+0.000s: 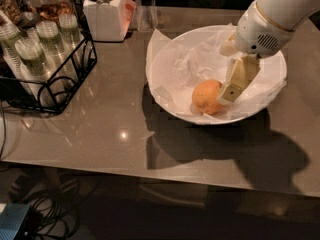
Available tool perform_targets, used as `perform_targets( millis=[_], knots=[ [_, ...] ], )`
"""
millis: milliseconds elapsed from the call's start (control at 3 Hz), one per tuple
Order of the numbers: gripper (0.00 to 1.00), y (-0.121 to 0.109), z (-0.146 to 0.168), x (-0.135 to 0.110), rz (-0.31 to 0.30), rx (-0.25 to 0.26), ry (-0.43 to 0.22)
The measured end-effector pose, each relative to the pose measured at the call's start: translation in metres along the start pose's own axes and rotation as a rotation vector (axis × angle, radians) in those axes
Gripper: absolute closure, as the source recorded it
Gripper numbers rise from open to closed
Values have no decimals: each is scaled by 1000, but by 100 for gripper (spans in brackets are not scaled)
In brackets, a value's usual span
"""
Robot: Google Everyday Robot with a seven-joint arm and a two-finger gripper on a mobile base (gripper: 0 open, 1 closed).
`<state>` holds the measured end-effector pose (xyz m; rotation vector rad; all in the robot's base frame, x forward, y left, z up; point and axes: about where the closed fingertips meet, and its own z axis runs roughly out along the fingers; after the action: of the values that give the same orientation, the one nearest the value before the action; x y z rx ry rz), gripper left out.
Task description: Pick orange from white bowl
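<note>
The orange point(206, 97) lies in the front part of the white bowl point(165, 97), on its crinkled white paper liner point(190, 59). My gripper point(229, 74) reaches down into the bowl from the upper right on a white arm point(272, 14). It is open and empty. Its nearer cream finger point(239, 78) stands right against the orange's right side, and its tip overlaps the fruit's edge. The other finger point(228, 48) shows farther back over the paper.
A black wire rack point(55, 79) with several lidded cups stands at the table's left. A white lidded jar point(104, 11) stands at the back, left of the bowl. The brown table's point(100, 139) front edge runs along the bottom, with cables below.
</note>
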<state>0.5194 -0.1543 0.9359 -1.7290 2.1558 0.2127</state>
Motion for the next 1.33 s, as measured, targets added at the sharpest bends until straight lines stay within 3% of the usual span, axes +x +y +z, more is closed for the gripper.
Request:
perform_targets(
  millis=[667, 1333],
  knots=[
    [15, -7, 24, -2, 33, -54, -30],
    [23, -6, 69, 5, 86, -178, -15]
  ],
)
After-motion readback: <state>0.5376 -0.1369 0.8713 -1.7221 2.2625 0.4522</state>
